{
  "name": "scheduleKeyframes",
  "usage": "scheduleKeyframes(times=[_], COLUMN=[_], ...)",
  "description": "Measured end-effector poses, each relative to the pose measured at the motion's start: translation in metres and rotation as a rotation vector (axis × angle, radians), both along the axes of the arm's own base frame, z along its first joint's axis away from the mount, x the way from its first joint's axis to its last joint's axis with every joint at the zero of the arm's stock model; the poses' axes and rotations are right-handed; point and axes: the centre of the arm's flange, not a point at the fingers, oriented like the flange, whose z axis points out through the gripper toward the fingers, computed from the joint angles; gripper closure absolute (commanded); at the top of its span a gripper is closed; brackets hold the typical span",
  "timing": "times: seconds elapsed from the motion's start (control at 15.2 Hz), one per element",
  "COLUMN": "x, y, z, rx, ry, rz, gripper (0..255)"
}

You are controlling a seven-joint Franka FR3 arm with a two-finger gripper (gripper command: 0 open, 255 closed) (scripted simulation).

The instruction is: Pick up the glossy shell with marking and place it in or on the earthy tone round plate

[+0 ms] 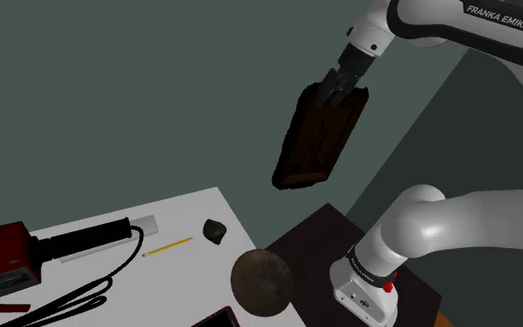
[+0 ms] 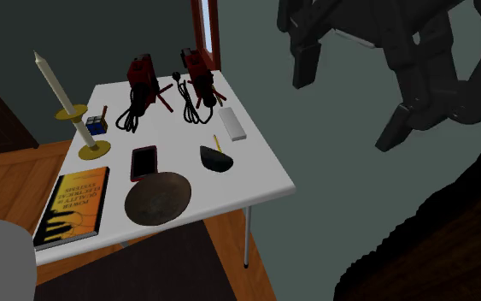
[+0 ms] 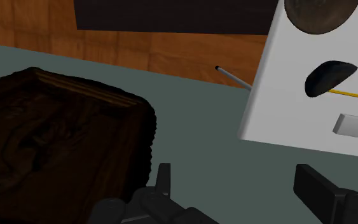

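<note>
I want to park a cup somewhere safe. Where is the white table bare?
Bare: the white table's corner to the second exterior view's right of the dark glossy shell and brown round plate. Crowded: the far edge, with red devices and black cables.

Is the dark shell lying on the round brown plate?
No, the dark shell lies on the white table beside the plate, apart from it.

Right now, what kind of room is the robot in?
Probably a room in a house, maybe a study: a white table holds a book and a tall candle, and the floor is wooden boards.
</note>
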Motion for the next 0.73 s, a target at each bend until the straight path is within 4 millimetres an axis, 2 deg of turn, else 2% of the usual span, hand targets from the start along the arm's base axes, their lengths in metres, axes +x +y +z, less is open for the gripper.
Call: scheduleKeyframes(times=[0.07, 0.2, 0.73], x=[0.0, 0.005, 0.033], y=[0.0, 0.012, 0.082], z=[0.0, -0.01, -0.079], rx=[0.0, 0.003, 0.02], ry=[0.0, 0.017, 0.127], rz=[0.0, 0.0, -0.002], gripper=[0, 0, 0])
